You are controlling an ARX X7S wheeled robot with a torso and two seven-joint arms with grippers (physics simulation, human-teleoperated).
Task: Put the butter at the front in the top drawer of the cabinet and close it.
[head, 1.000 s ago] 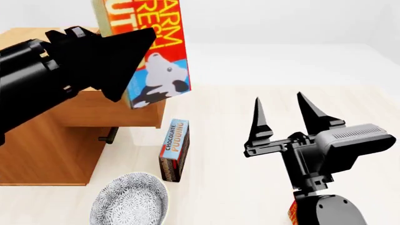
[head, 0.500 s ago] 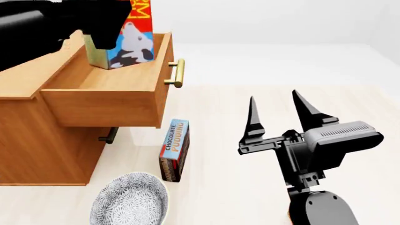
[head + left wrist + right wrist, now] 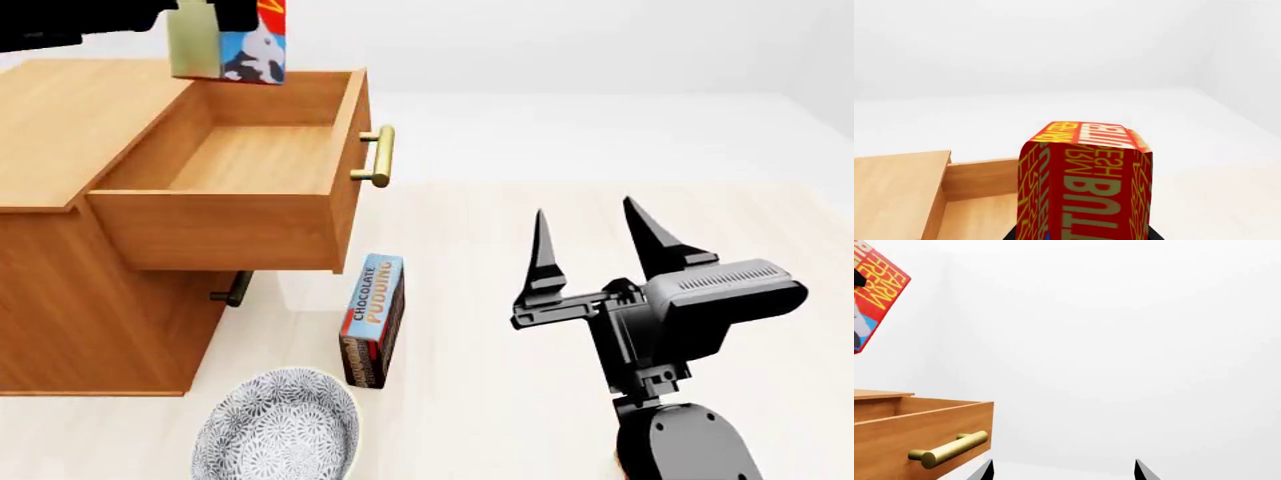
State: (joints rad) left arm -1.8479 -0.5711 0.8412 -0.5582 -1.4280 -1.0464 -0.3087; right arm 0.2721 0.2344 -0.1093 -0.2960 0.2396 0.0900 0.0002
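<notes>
Butter (image 3: 224,50) now higher, hanging over back of open top drawer (image 3: 254,160); left pincer still pinching it, not lowered. Right pincer (image 3: 601,245) spread, idle.

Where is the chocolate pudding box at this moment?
In the head view the chocolate pudding box stands on the floor just below the open top drawer, between the cabinet and the patterned bowl.

I saw butter (image 3: 227,52) above rear of open top drawer (image 3: 254,160); pudding box (image 3: 372,318) on floor below drawer front, bowl (image 3: 278,428) nearer me; right gripper (image 3: 597,248) well right.
</notes>
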